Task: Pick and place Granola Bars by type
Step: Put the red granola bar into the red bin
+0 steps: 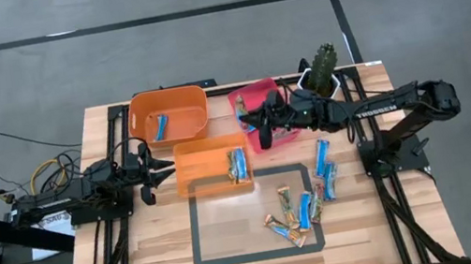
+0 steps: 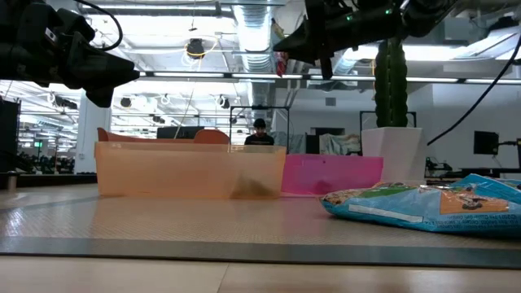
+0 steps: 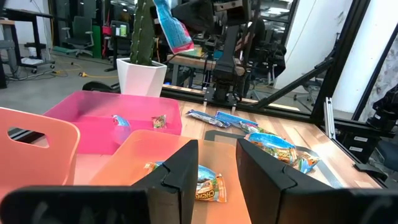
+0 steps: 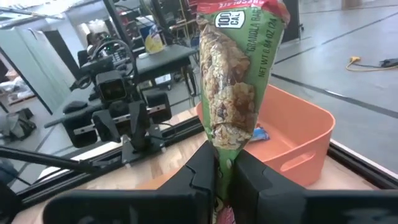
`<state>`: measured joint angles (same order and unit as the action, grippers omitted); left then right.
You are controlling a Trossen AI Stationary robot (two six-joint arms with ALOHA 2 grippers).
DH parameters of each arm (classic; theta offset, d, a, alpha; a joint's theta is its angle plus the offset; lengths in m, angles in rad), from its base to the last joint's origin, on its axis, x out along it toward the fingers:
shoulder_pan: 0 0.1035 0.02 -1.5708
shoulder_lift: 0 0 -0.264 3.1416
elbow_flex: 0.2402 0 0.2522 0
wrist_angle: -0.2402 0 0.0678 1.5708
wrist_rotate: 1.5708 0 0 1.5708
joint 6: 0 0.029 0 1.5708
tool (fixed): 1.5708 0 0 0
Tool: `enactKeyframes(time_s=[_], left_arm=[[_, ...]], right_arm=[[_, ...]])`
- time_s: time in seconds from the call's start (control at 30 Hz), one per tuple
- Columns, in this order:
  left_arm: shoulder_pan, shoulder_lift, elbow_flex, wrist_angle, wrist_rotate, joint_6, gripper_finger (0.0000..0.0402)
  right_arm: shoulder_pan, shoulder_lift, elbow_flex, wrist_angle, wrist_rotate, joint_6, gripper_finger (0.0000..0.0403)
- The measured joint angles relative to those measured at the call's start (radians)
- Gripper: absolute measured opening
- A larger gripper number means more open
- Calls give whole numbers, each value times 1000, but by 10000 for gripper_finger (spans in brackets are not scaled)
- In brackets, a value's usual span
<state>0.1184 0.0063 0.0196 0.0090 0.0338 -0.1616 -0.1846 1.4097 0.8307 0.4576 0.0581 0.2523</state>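
My right gripper (image 4: 225,169) is shut on a green and red granola bar (image 4: 231,93). In the high view it (image 1: 263,132) hangs over the far left part of the pink bin (image 1: 278,88). The held bar also shows in the left wrist view (image 3: 171,26). Several loose bars (image 1: 302,213) lie flat on the table inside and beside a black tape rectangle. My left gripper (image 3: 217,177) stands open and holds nothing, beside the left end of the near orange bin (image 1: 203,154). My right gripper pinches one end of the bar's wrapper (image 4: 225,148) between its two fingers. The fingers come about level from the table's right side. The rest of the bar sticks out past the fingertips, lifted clear above the bins.
The near orange bin holds bars (image 1: 238,165). A far orange bin (image 1: 175,100) holds a blue bar (image 1: 160,125). The pink bin holds two small bars (image 3: 160,121). A cactus in a white pot (image 1: 324,69) stands at the far right, behind my right arm.
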Motion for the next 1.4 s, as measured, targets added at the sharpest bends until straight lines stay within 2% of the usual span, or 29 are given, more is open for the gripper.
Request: enactKeyframes(time_s=[0.37, 0.63, 0.8, 1.07, 1.2, 1.4], left_arm=[[0, 0, 0, 0, 0, 0, 100], [0, 0, 0, 0, 0, 0, 100], [0, 0, 0, 0, 0, 0, 100], [0, 0, 0, 0, 0, 0, 100], [0, 0, 0, 0, 0, 0, 100], [0, 0, 0, 0, 0, 0, 100]], right_arm=[[-13, 0, 0, 0, -3, -13, 20], [-34, 0, 0, -109, 10, -343, 24], [-34, 0, 43, -340, 102, -642, 23], [-40, 0, 146, -665, 385, -1095, 27], [-38, 0, 195, -773, 500, -1171, 26], [-39, 0, 209, -814, 517, -1173, 26]])
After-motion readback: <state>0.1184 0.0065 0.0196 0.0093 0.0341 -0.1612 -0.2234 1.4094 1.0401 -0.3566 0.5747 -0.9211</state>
